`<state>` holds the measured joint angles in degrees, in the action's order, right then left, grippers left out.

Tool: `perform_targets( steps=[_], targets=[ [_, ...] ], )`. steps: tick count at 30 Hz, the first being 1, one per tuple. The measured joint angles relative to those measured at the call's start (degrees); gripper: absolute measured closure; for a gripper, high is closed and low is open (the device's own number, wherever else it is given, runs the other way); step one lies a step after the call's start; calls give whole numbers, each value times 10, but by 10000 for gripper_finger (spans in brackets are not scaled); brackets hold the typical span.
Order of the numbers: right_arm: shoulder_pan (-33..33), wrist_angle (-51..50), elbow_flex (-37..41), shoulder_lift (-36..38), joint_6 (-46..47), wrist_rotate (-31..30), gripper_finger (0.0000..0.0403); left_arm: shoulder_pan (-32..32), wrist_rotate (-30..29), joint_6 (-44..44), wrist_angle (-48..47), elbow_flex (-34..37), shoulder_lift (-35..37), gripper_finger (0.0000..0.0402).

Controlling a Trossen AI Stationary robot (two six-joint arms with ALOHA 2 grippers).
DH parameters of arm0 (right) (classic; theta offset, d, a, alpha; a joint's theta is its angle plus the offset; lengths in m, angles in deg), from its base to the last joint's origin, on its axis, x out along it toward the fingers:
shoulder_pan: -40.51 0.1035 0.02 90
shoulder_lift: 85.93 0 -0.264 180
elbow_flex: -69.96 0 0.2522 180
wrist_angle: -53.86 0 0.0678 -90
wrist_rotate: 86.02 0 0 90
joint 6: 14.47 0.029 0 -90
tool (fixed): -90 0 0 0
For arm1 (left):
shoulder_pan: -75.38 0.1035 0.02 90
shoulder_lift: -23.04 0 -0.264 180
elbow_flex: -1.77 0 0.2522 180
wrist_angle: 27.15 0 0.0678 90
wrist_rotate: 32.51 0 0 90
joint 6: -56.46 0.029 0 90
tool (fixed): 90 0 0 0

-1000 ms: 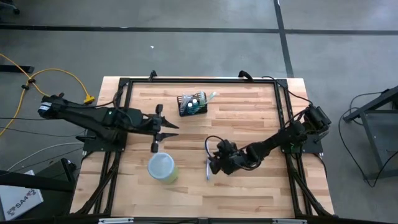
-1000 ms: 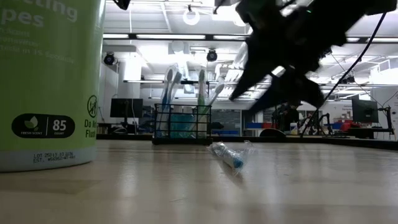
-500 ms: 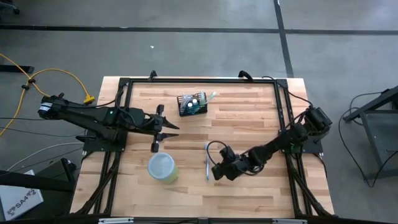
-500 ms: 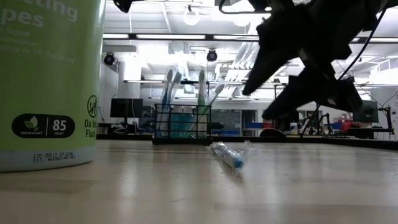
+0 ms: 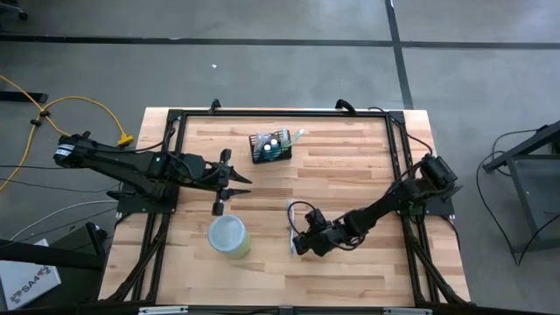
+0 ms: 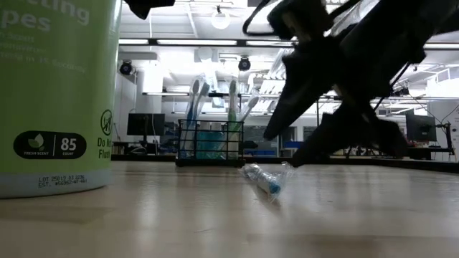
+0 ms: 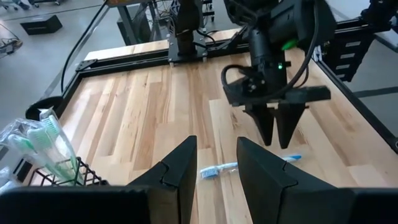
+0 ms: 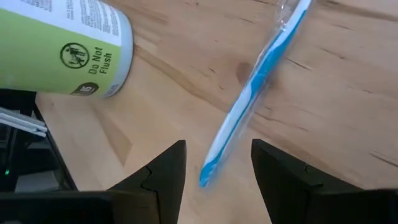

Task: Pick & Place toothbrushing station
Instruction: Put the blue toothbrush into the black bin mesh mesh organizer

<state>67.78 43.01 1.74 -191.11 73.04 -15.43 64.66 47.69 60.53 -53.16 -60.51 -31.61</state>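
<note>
Wooden table, mesh holder, toothbrush, canister

Upright black mesh toothbrushing station

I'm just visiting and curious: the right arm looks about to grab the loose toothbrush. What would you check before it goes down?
1. Right tool open: ok, fingers apart.
2. Blue toothbrush lined up between its fingers: ok, it lies in the gap in the right wrist view.
3. Toothbrush free of clutter: ok, it lies alone on the table.
4. Green canister clear of the approach: ok, apart from the brush.
5. Wire-mesh holder upright and reachable: ok, already holding brushes.
6. Left tool out of the way: ok, beside the holder, empty.
</note>
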Motion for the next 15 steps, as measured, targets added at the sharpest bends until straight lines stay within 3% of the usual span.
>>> perform_targets(
  steps=[15],
  targets=[
    [-6, 27, -42, -76, 9, 3, 230, 0, 0, 0, -3, 0, 0, 294]
  ],
)
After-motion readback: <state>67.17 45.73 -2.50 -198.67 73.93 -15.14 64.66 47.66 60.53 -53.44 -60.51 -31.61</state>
